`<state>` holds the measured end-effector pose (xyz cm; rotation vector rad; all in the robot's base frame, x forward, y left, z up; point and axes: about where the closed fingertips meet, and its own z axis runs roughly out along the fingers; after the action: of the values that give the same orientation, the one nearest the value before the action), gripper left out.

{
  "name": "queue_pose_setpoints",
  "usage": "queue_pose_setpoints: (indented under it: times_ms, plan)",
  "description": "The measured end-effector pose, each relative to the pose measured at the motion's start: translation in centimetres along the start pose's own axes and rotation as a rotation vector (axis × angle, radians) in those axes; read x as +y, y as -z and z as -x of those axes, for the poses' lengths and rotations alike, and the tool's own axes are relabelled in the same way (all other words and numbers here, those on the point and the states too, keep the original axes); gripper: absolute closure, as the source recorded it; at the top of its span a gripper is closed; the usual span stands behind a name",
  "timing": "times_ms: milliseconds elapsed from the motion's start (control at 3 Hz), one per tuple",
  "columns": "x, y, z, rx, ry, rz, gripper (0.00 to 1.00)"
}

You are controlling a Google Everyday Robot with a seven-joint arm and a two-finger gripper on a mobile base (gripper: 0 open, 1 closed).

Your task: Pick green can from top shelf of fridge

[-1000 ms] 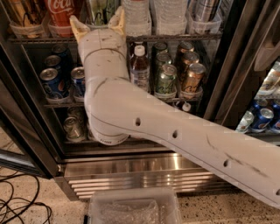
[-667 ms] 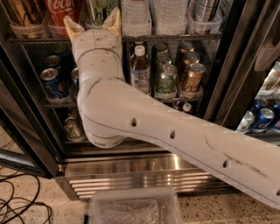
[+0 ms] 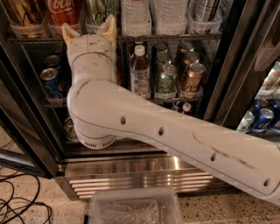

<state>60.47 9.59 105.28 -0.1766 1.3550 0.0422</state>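
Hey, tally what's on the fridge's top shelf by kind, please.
Cans: 4 (gold can, Coca-Cola can, green can, silver can)
Clear bottles: 2
Total: 6
Pincer: open, at the top shelf edge, just below the green can.

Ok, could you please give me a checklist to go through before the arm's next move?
1. Fridge open in front of the arm: ok.
2. Pincer open, fingers spread: ok.
3. Pincer roughly below the green can: ok.
4. Fingers around the can: not ok; they reach only the edge of the top shelf.
5. Gap between the pincer and the red Coca-Cola can: cannot tell.
6. Can free to lift out: cannot tell.
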Motion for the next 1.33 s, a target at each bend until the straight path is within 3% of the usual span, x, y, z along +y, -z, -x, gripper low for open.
queue_pose_setpoints:
  times_ms: [1000,1333]
  plan:
    - [-0.7,-2.2,-0.7,-0.008,0.035,-0.045,0.32]
    - [-0.7,-2.0,-0.6,-0.008,0.035,-0.046,0.46]
